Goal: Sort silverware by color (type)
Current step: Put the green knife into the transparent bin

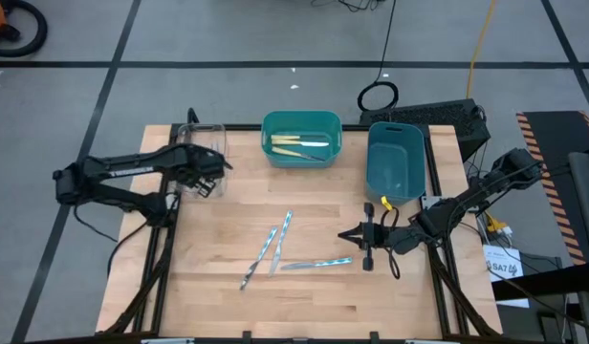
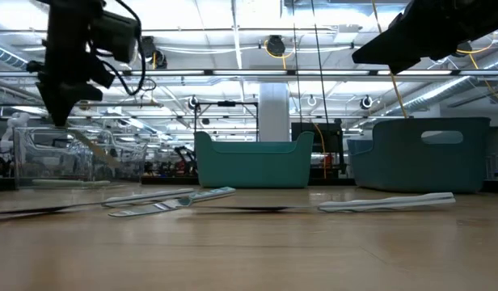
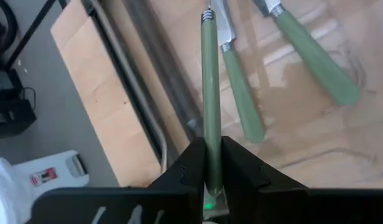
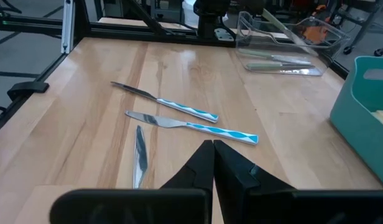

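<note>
My left gripper point(image 1: 210, 164) hangs over the clear tray point(image 1: 205, 131) at the table's far left, shut on a pale green-handled utensil point(image 3: 209, 93). Two more green-handled utensils point(image 3: 241, 93) lie flat on the tray floor. Three blue-patterned utensils point(image 1: 280, 244) lie flat on the wood in the middle. Yellow-handled utensils point(image 1: 299, 145) lie in the teal bin point(image 1: 301, 122). My right gripper point(image 4: 213, 155) is shut and empty, held above the table to the right of the blue utensils. My left gripper pinches the free end of the green handle point(image 3: 209, 163) between its two fingers. The fingers come steeply from above, and the handle runs on in line with them. The utensil point(image 2: 91, 145) hangs slanting below the gripper, metal end down, inside the tray's walls.
A deeper blue bin point(image 1: 396, 158) stands at the far right, beside the teal bin. Bare wood lies along the table's near edge. A black frame rail point(image 1: 161, 239) runs along the table's left side.
</note>
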Motion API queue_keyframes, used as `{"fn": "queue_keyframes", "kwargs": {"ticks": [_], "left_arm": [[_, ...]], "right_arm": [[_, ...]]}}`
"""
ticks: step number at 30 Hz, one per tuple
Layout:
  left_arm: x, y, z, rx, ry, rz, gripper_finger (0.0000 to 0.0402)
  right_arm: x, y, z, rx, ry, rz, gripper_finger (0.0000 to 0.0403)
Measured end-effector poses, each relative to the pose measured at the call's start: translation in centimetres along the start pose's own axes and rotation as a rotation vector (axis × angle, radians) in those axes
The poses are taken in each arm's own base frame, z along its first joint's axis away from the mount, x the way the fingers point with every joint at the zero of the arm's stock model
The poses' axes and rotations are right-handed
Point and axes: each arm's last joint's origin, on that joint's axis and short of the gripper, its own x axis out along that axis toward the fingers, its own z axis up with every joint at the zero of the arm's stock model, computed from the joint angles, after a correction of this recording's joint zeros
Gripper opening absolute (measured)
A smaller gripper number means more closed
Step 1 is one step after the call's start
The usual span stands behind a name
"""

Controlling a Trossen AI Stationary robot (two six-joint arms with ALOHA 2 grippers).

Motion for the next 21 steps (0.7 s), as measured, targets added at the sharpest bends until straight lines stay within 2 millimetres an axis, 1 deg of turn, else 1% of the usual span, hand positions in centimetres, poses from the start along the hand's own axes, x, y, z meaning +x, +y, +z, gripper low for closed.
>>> {"fn": "queue_keyframes", "kwargs": {"ticks": [5, 10, 13, 21], "left_arm": [[1.1, -0.8, 1.2, 0.053, 0.046, 0.033, 0.0053], [2.0, -1.3, 2.0, 0.075, 0.056, 0.102, 0.0059], [2.2, -1.6, 2.3, 0.082, 0.042, 0.123, 0.0061], [2.2, -2.0, 2.7, 0.059, 0.005, 0.091, 0.0064]], "right_arm": [[0.0, 0.0, 0.0, 0.000, 0.000, 0.000, 0.0004], [0.0, 0.0, 0.0, 0.000, 0.000, 0.000, 0.0004], [0.0, 0.0, 0.0, 0.000, 0.000, 0.000, 0.0004], [0.0, 0.0, 0.0, 0.000, 0.000, 0.000, 0.0004]]}}
